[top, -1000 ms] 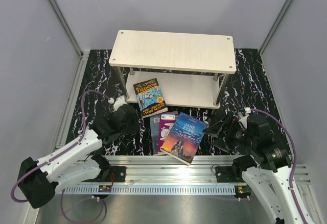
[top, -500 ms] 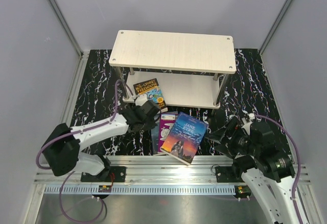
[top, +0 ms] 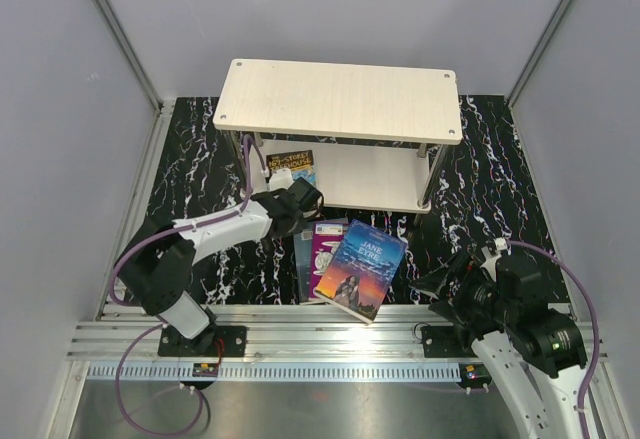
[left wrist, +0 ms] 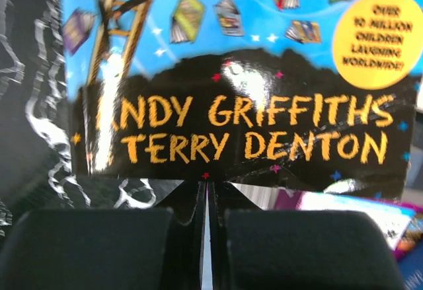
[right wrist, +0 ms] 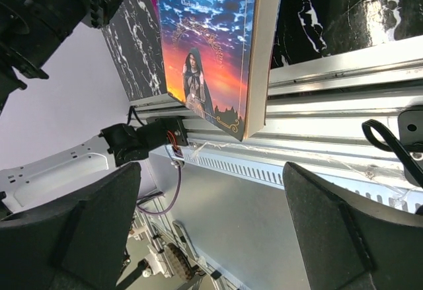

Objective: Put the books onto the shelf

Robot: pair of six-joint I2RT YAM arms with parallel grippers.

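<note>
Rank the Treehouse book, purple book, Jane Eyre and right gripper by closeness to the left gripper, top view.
1. Treehouse book, right at the left gripper, under the shelf top.
2. Purple book, nearer the robot, slightly right.
3. Jane Eyre, farther right of that.
4. Right gripper, far right.

Shelf at the back, pile of books before it.

The shelf (top: 340, 99) stands at the far middle of the table (top: 190, 159). The Treehouse book (top: 290, 164) lies at the left front of the lower board (top: 375, 174), partly under the top board. The left gripper (top: 308, 197) is just before the near edge of this book. Nearer, between the two arms, the Jane Eyre book (top: 360, 264) lies on top of other books (top: 322, 244), and its near corner reaches over the rail (top: 280, 324). The right gripper (top: 442, 281) is right of the pile, apart from it.
</note>
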